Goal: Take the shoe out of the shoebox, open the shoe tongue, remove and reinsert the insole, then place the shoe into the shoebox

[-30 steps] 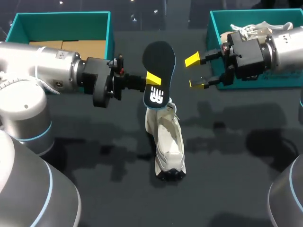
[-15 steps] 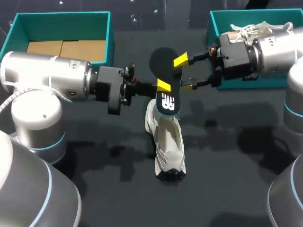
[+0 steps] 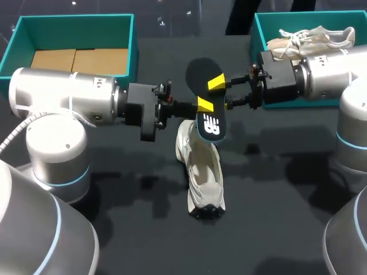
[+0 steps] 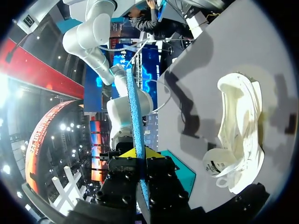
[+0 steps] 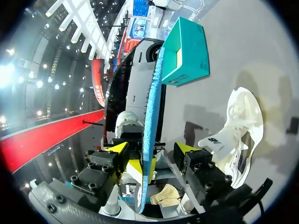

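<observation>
Pinching the dark insole (image 3: 198,71) in the left hand (image 3: 203,106), yellow tips closing tight on its two faces near the printed end, the other end pointing up and toward the far side. Holding it in the air over the middle of the desk (image 3: 275,189), above the far end of the white shoe (image 3: 202,172). Bracketing the same insole with the right hand (image 3: 221,93), its fingers (image 5: 117,149) standing wide apart, one on each side, with a gap showing between them and the insole's edge, so gripping nothing. Lying on the desk below, running from far to near, opening facing up: the shoe. Standing at the far left: the teal left shoebox (image 3: 74,31), brown card lining its bottom. Standing at the far right, partly behind the right arm: the right shoebox (image 3: 261,34), carrying a second shoe (image 3: 312,39).
</observation>
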Controlling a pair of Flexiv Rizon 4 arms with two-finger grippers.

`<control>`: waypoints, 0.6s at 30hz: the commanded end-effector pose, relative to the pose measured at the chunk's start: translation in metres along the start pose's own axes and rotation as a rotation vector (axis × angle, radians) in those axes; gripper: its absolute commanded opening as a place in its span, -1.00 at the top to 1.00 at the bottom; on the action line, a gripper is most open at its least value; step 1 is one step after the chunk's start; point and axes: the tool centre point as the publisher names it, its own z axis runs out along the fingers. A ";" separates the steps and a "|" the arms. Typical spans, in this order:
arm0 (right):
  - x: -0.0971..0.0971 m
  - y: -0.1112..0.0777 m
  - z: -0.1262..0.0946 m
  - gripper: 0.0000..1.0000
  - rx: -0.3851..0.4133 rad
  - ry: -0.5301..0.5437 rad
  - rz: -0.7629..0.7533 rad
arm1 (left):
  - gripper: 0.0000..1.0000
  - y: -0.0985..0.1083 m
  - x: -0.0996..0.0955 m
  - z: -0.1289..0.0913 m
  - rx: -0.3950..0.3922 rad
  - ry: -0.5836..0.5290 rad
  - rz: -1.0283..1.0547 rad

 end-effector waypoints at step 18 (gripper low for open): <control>-0.011 0.003 0.004 0.24 0.010 0.038 0.016 | 1.00 -0.002 0.005 0.010 -0.013 0.010 0.031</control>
